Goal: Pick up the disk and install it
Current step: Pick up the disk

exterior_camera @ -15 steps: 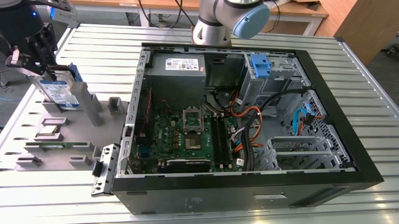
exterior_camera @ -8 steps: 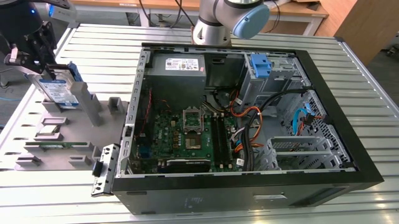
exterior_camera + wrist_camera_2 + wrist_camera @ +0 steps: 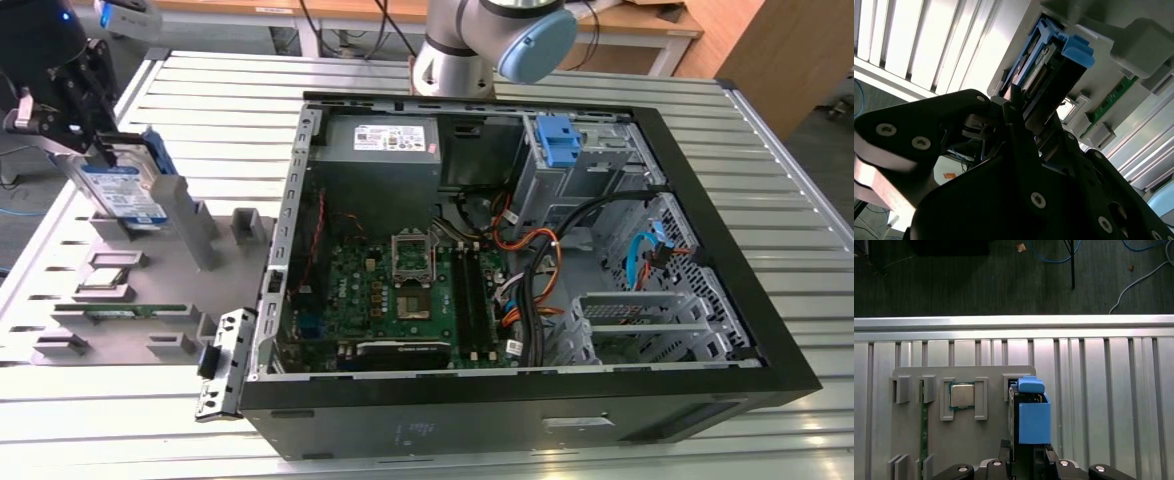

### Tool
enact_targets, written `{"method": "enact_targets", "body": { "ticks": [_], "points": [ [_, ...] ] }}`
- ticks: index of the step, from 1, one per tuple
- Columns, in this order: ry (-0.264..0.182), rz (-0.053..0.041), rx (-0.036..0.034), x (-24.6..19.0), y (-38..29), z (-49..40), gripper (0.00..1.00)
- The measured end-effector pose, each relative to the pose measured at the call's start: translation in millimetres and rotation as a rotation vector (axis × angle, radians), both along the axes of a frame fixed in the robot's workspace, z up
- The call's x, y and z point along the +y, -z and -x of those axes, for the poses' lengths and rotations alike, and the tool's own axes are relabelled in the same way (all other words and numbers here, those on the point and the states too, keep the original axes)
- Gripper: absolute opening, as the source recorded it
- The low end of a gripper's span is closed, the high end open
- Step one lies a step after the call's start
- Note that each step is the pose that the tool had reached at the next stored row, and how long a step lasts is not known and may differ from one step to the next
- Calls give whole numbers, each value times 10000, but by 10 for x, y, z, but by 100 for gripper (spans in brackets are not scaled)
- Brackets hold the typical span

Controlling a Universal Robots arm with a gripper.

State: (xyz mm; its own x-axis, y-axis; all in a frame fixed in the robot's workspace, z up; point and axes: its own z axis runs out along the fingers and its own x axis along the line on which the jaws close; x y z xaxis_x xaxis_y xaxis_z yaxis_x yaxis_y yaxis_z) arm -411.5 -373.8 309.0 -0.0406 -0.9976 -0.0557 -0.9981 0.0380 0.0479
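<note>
A single robot arm works at a slatted metal desk (image 3: 787, 170) that carries an open black computer case (image 3: 534, 400) and, at the exterior view's left, a flat grey plastic holder plate (image 3: 60, 245).

The disk (image 3: 123, 188), a flat silver hard drive with a white-and-blue label clipped in a blue plastic carrier frame, stands on edge over that plate, well apart from the case. The black gripper (image 3: 94, 148) sits on the disk's upper end. In the second wrist view the fingers (image 3: 1015, 107) lie against the sides of the disk and appear closed on it. The angle hides how firmly they grip, but the lower end is still in its slot.

A small square silver chip (image 3: 961, 395) and a thin green memory stick (image 3: 924, 430) sit in neighbouring slots just beside the disk.

Likely risks from here:
- The hold is on a narrow edge near one end, so the disk could pivot or slip out.
- A tilted lift could jam the blue frame against the slot walls or drag the plate.
- At the case, the disk could strike the rim, snag the loose orange and black cables (image 3: 534, 250), or meet the blue bracket (image 3: 561, 140) on the metal cage at the wrong angle.
</note>
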Motion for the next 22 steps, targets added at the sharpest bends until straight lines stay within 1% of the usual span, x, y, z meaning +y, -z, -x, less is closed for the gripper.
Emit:
{"method": "enact_targets", "body": {
  "ticks": [7, 20, 22],
  "points": [
    [0, 1, 2, 0, -14, 0, 35],
    [0, 0, 0, 0, -106, 0, 35],
    [0, -1, -2, 0, -107, 0, 35]
  ]
}}
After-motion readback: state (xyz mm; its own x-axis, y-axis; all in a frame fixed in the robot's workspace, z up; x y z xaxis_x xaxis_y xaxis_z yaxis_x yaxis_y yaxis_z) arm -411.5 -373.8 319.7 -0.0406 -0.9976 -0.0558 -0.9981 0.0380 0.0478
